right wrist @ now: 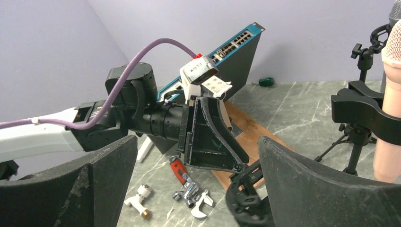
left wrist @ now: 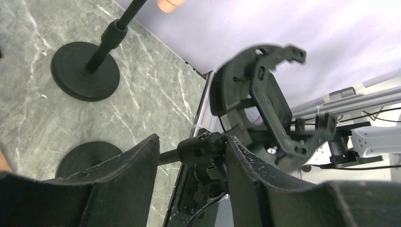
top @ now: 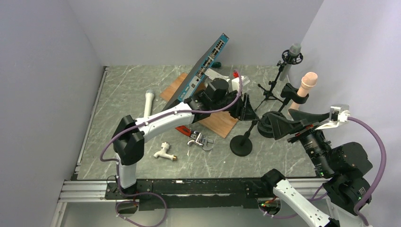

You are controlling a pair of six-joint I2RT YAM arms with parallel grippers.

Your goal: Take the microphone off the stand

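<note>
A black stand with a round base (top: 241,145) carries an empty black shock-mount holder (left wrist: 257,94). My left gripper (top: 247,108) is at its swivel joint (left wrist: 203,146). The jaws stand apart, the right finger touches the joint, and there is a small gap on the left. My right gripper (right wrist: 198,142) is wide open and empty, just right of the holder (right wrist: 246,198). A pink microphone (top: 308,84) stands upright in a black clip (right wrist: 364,111) on a second stand. A grey microphone (top: 294,51) sits on a tripod stand at the back. A white microphone (top: 149,100) lies on the table to the left.
A blue network switch (top: 208,61) leans over a wooden board (top: 217,120) behind my left gripper. A red-handled wrench (right wrist: 182,175), metal fittings and a white tap (top: 164,151) lie on the marble table (top: 123,90). The pink microphone's stand base (left wrist: 85,71) is near. Walls close in on three sides.
</note>
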